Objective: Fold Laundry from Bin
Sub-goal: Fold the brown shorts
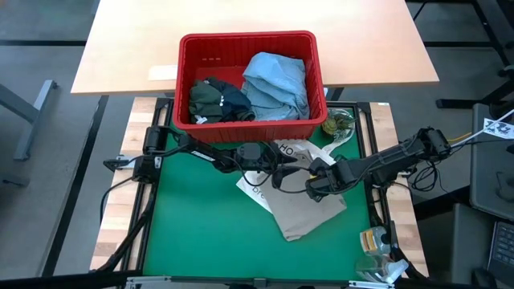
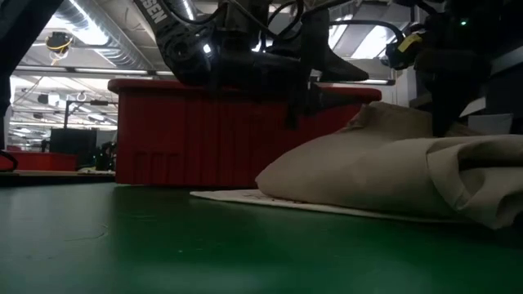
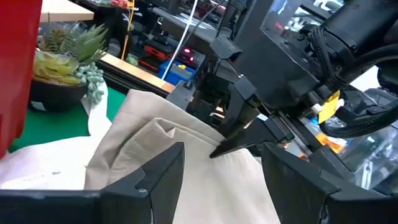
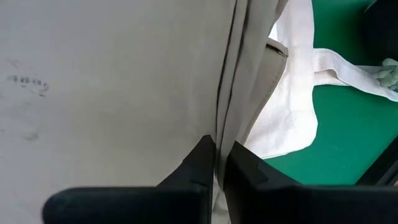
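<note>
The beige garment (image 1: 309, 210) lay on the green mat (image 1: 193, 233) in front of the red bin (image 1: 250, 120), partly over a white tote bag (image 1: 265, 189), while the light blue shirt (image 1: 275, 84) and the dark garments (image 1: 215, 101) sat in the bin. The right end effector (image 4: 217, 163) was at the garment's upper edge with its fingers pressed together on a thin fold of the beige cloth, the fabric running up between them in the right wrist view. The left end effector (image 3: 221, 171) hovered just beside it over the same edge with its fingers well apart and nothing between them. The step in hand looked like getting a second hold on the garment so that it could be spread flat for folding. To do that well, the left end effector probably needed to come down on the edge some way from the right one's pinch, near a corner, and take only the beige layer, not the tote bag beneath. The right end effector's hold looked shallow, so a hard pull might slip it; lifting both sides evenly and then drawing them apart would likely open the cloth without dragging the tote bag or a small potted plant (image 1: 338, 123) near the bin's corner.
</note>
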Action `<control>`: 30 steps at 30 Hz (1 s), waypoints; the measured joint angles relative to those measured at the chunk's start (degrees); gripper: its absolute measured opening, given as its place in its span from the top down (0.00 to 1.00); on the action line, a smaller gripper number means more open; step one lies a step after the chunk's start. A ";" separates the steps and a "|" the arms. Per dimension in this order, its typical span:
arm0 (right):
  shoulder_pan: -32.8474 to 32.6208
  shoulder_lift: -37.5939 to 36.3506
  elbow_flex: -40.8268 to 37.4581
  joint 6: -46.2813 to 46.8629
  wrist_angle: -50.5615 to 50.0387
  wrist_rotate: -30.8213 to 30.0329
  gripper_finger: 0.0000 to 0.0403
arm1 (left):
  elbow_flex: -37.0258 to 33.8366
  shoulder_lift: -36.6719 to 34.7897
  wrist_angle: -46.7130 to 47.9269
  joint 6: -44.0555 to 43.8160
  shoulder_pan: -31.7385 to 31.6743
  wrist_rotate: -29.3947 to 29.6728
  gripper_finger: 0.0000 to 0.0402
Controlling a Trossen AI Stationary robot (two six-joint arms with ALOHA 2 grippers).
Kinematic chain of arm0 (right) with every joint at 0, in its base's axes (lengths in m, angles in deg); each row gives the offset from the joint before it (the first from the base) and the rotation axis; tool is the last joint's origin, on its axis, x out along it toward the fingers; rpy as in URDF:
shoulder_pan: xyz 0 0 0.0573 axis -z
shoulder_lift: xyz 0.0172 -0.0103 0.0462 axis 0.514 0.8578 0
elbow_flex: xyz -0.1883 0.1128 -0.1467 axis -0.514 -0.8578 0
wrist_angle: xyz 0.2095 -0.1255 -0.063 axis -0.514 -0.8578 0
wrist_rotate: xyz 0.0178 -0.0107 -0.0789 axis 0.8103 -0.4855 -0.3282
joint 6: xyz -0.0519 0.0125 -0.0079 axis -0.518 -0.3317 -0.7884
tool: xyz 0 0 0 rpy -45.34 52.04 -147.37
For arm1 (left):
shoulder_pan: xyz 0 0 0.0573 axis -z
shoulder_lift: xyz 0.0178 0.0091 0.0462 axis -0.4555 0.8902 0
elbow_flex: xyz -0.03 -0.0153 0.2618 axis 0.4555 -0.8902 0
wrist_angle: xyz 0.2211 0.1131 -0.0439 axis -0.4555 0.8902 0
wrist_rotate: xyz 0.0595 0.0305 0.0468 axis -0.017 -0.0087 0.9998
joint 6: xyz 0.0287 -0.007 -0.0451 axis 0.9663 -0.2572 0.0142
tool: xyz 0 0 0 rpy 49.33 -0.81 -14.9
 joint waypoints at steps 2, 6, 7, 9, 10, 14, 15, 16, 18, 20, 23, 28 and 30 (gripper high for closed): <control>0.00 0.00 0.00 0.02 -0.01 0.00 0.94 | 0.00 0.00 -0.01 1.95 0.00 -0.02 0.48; 0.00 0.00 0.00 -0.01 -0.06 0.00 0.94 | 0.00 0.00 0.00 5.30 0.43 0.00 0.50; 0.00 0.00 0.00 -0.05 -0.12 0.03 0.94 | 0.00 0.00 0.00 5.72 0.56 0.00 0.51; 0.00 0.00 0.00 -0.09 -0.46 0.44 0.94 | 0.00 0.00 -0.01 6.59 0.80 -0.01 0.52; 0.00 0.00 0.00 -0.09 -0.87 0.74 0.94 | 0.00 0.00 0.01 6.73 0.85 0.00 0.53; 0.00 0.00 0.07 -0.01 -3.65 1.46 0.94 | 0.00 0.00 0.04 6.72 0.85 -0.22 0.56; 0.00 0.00 0.07 0.07 -4.31 1.46 0.94 | 0.00 0.00 0.06 6.72 0.85 -0.22 0.56; 0.00 0.00 0.07 0.11 -4.77 1.46 0.94 | 0.00 -0.01 0.10 6.72 0.85 -0.24 0.57; 0.00 0.00 0.09 0.15 -5.44 1.46 0.93 | 0.00 -0.31 0.38 6.72 0.83 -0.24 0.58; 0.00 -0.02 0.09 0.16 -5.49 1.46 0.91 | 0.00 -0.65 0.29 7.06 0.79 -0.28 0.59; 0.00 -0.02 0.09 0.16 -5.49 1.46 0.83 | 0.00 -1.19 0.34 8.23 0.79 -0.31 0.61; 0.00 -0.02 0.09 -0.09 -5.53 1.62 0.66 | 0.00 -2.47 2.01 8.40 0.82 -0.37 0.61; 0.02 -0.04 0.16 -0.87 -5.53 3.63 0.61 | 0.00 -3.53 3.49 8.40 0.84 -0.38 0.61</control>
